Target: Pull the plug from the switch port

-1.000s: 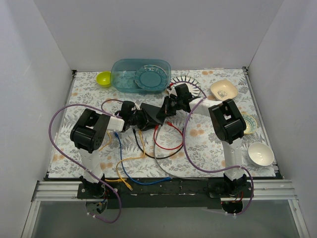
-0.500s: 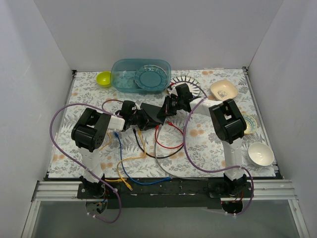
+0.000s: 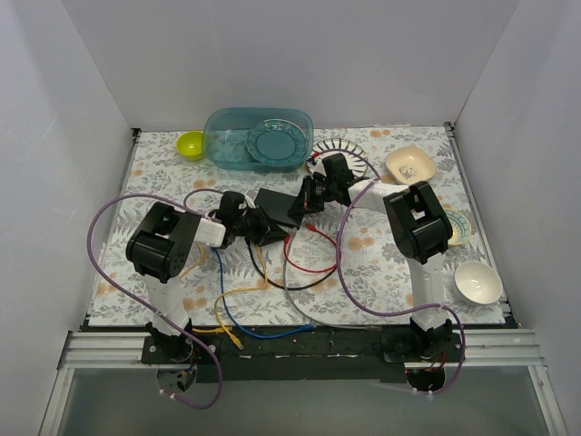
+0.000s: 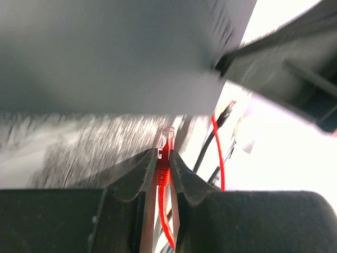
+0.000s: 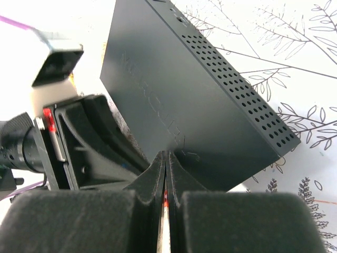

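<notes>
My left claw (image 4: 164, 154) has backed off from the flat matte-black perforated switch (image 5: 179, 89), which now lies flatter mid-way across the floral worktop (image 5: 300, 63). It's pinching the clear-tipped red plastic plug (image 4: 167, 138), apparently out of the port. The right claw (image 5: 165, 156) is pressed together at the switch's edge. Slick plug, narrow pinch: a snag in those loose cables (image 3: 309, 270) could yank it free.

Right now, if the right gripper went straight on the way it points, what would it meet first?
The switch. The right gripper, jaws shut, points straight at its broad black face with nothing in between. The tips look very close to it; whether they already touch cannot be told from the wrist view.
</notes>
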